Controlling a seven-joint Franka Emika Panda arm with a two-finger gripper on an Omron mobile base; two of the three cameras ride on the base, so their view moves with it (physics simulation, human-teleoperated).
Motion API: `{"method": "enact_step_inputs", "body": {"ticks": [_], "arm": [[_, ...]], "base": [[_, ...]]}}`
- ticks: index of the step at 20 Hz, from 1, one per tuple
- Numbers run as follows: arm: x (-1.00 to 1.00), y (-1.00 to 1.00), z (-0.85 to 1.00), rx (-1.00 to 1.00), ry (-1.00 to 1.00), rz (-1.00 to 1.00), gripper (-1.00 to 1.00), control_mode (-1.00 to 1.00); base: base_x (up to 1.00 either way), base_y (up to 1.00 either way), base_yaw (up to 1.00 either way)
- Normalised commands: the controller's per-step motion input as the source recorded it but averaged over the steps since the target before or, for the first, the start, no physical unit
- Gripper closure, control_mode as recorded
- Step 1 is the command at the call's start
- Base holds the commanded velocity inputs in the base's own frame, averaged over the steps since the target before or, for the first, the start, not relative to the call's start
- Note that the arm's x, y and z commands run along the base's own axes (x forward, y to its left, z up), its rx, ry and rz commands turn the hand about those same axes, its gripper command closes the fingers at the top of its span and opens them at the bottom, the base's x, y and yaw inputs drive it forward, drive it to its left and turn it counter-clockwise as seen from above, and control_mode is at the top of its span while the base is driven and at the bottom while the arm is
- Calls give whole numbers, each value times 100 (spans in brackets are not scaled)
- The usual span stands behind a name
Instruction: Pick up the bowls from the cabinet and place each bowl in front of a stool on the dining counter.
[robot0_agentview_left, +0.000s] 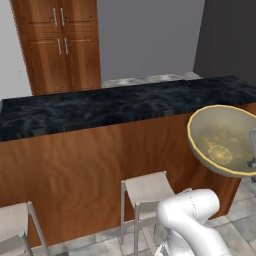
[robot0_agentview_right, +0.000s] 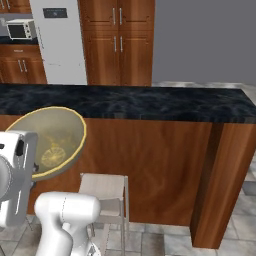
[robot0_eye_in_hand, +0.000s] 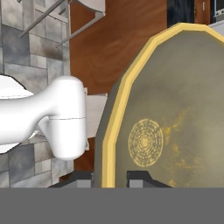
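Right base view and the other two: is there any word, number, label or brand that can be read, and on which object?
None can be read.
The fridge's dark panel is too blurred to show any text.
The olive-tan bowl bears only a round yellow pattern, no letters.

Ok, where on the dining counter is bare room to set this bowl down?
The dining counter top looks bare along the whole visible stretch, including above the stool. The gripper holds the olive-tan bowl tilted, above counter height.
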Motion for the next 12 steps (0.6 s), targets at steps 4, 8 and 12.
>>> {"method": "enact_step_inputs", "body": {"ticks": [4, 8, 12], "arm": [[0, 0, 0, 0, 0, 0, 100, 100], [0, 0, 0, 0, 0, 0, 100, 100], [0, 0, 9, 0, 0, 0, 100, -100]], "base": [[0, 0, 0], [0, 0, 0], [0, 0, 0]]}}
